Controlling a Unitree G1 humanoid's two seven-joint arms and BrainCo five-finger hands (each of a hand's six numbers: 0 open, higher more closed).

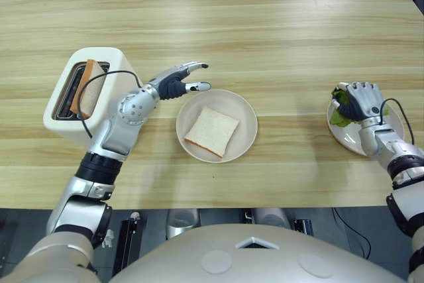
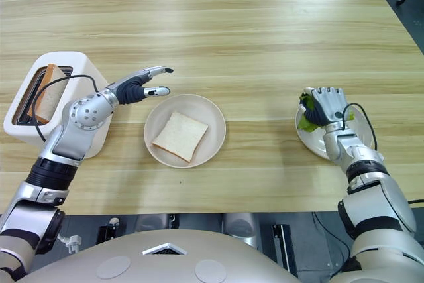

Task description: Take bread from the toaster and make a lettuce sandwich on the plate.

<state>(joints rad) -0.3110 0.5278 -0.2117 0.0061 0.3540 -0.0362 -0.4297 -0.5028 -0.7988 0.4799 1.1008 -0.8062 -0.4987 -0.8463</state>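
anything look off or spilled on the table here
Nothing spilled or damaged. Only the toaster slice looks askew: it leans in the slot of the toaster instead of standing upright. The other slice lies flat on the plate; the right robot hand grips lettuce.

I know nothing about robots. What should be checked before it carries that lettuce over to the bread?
1. Bread slice lies flat on the plate: ok.
2. Right robot hand has its fingers curled on the lettuce: ok.
3. Lettuce lifted off the small plate: cannot tell.
4. Left robot hand is open at the plate's edge, not over the bread: ok.
5. Second slice out of the toaster: not ok, it stands in the slot.
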